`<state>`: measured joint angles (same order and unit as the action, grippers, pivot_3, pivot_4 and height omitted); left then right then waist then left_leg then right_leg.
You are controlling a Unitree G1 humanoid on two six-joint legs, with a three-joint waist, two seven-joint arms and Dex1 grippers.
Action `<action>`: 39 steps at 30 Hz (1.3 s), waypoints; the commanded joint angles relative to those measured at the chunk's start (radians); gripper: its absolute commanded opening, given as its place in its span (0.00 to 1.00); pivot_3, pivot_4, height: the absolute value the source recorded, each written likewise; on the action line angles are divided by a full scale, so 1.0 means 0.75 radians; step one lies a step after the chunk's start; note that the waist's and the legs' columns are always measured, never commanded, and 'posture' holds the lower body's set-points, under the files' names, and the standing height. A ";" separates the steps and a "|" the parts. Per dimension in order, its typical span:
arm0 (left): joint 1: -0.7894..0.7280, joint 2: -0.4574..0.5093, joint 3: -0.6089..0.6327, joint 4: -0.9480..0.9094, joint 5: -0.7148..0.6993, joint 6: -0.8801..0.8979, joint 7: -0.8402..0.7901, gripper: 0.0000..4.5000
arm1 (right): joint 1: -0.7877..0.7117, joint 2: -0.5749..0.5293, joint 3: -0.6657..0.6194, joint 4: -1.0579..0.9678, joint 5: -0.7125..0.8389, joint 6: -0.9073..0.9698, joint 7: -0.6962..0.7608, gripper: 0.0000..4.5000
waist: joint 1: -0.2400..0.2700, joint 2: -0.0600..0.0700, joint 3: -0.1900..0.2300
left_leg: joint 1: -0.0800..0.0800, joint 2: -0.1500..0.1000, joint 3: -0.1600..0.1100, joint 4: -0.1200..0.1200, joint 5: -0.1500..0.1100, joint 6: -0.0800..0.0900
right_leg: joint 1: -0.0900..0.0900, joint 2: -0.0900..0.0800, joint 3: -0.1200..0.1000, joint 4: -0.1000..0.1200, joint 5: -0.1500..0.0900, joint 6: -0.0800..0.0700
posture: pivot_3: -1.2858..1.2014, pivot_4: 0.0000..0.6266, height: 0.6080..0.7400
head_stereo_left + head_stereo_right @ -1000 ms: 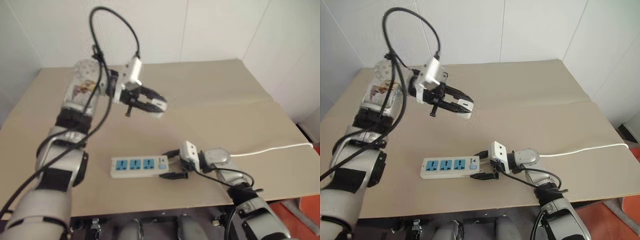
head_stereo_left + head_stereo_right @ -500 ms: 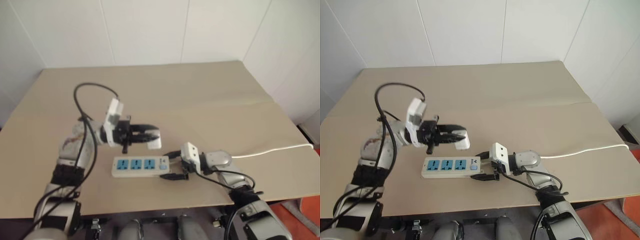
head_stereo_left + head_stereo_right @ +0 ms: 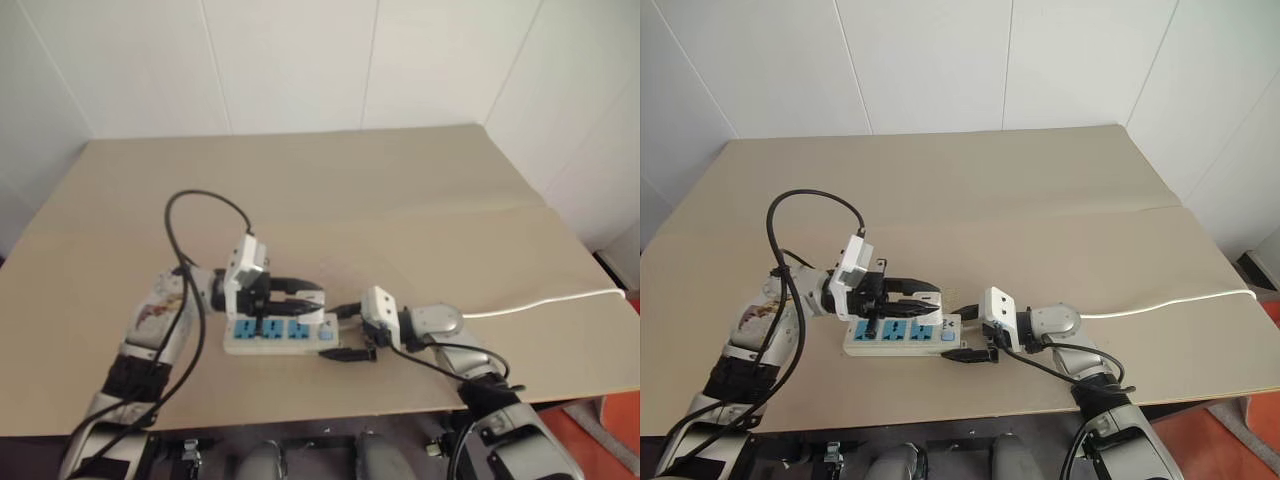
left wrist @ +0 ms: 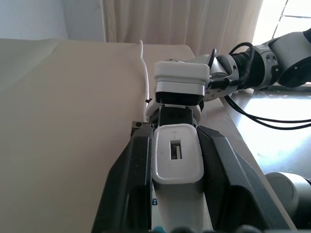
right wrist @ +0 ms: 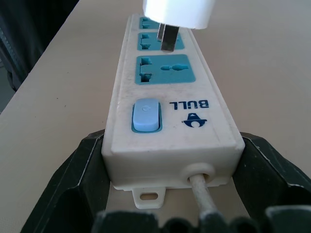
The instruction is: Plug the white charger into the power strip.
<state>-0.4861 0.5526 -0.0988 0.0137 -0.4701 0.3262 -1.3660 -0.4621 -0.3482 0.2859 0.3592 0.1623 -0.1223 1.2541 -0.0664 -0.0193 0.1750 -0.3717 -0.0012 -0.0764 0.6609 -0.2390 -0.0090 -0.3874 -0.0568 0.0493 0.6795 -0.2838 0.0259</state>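
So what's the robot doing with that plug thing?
It's plugging in a charger. The left pincer is shut on the white charger and holds it just above the power strip, prongs pointing down at the blue sockets but not in yet. The right pincer grips the strip's switch end, where the white cable comes out, holding it on the table.

**Charger poised over strip**

The white charger (image 4: pixel 178 159) sat clamped between the left claw's (image 4: pixel 176 162) fingers, prongs down just above the strip's (image 5: pixel 167 111) blue sockets. The strip lay flat, its switch end gripped by the right claw (image 5: pixel 170 194).
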 commanded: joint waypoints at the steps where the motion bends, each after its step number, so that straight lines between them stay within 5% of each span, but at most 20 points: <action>1: 0.014 0.017 -0.007 -0.017 -0.015 -0.001 -0.031 0.24 | 0.028 -0.003 0.054 0.000 -0.043 0.012 0.009 0.76 | 0.000 0.000 0.000 | 0.000 0.000 0.000 0.000 0.000 0.000 | 0.000 0.000 0.000 0.000 0.000 0.000 | 0.52 0.24 1.00; 39: 0.005 0.056 -0.047 0.145 0.027 0.003 -0.048 0.24 | 0.050 0.028 0.078 0.005 -0.064 -0.005 -0.035 0.76 | -0.005 -0.001 -0.001 | 0.003 0.001 0.000 -0.002 0.000 0.000 | 0.001 0.001 0.000 -0.001 0.000 0.000 | 0.52 0.24 1.00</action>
<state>-0.4745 0.5819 -0.1234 0.1046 -0.4889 0.3439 -1.4049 -0.4487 -0.3389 0.2922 0.3454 0.1530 -0.1265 1.2274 -0.0702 -0.0201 0.1743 -0.3695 -0.0003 -0.0765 0.6592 -0.2390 -0.0090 -0.3864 -0.0560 0.0498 0.6787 -0.2839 0.0259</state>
